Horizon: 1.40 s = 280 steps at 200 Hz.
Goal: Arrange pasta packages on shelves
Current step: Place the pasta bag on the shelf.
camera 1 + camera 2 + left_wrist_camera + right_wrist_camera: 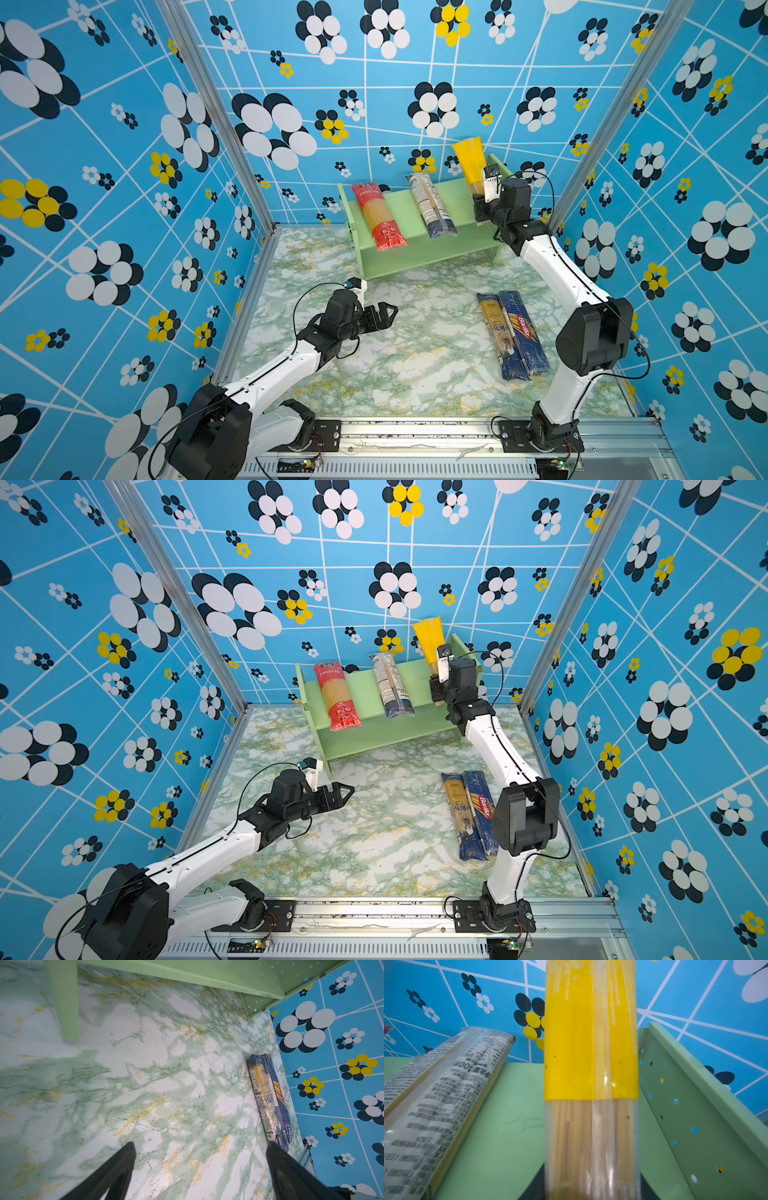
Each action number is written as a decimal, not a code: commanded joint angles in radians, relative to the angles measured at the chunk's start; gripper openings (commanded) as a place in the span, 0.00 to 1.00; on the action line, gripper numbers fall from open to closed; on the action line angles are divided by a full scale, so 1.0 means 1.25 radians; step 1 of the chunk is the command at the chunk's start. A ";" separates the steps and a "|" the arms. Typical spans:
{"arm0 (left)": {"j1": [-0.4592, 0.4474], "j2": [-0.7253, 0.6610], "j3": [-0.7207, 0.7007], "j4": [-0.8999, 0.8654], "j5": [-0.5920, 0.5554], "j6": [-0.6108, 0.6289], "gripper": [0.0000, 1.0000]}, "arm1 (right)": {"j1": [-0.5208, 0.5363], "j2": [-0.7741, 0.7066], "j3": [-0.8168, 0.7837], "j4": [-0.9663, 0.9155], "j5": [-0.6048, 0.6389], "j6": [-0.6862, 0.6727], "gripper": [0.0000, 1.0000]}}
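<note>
Marble-patterned in pale green and white, the table (395, 374) carries everything here. On the left side, the left hand (392, 316) hangs above bare table. Its two dark fingers (124, 1159) are spread wide with nothing between them, and its wrist view looks across the table toward the foot of the shelf.

Over to the right, two packs lie flat on the table, side by side and touching, both running roughly front to back. The brownish pack (498, 332) with dark blue ends is on the left and the dark blue Barilla pack (524, 332) on the right, near the right arm's elbow.

Beyond them stands the pale green shelf (424, 255), set at a slight angle close to the back wall. On its top board the red pack (379, 216) lies toward the left end. The clear pack (430, 205) with the white printed label lies near the middle, apart from the red one.

At the right end is the right hand (482, 199), with the yellow pack (469, 160) between its fingers (646, 1187). The hand appears to grip the pack's near end, though the fingertips sit at the very edge of the wrist view, so how tightly they press I cannot tell. The pack lies between the clear pack and the holed side panel (685, 1115), its far end raised past the shelf's back edge against the blue flowered wall (374, 104).
</note>
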 commanded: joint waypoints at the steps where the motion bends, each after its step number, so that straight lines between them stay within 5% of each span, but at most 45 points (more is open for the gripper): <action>1: 0.006 -0.008 0.013 0.004 -0.005 0.004 0.99 | 0.000 0.047 -0.029 0.003 -0.023 0.008 0.44; 280: 0.010 -0.031 -0.008 0.004 -0.010 0.003 0.99 | 0.000 0.055 -0.056 -0.008 -0.019 0.015 0.52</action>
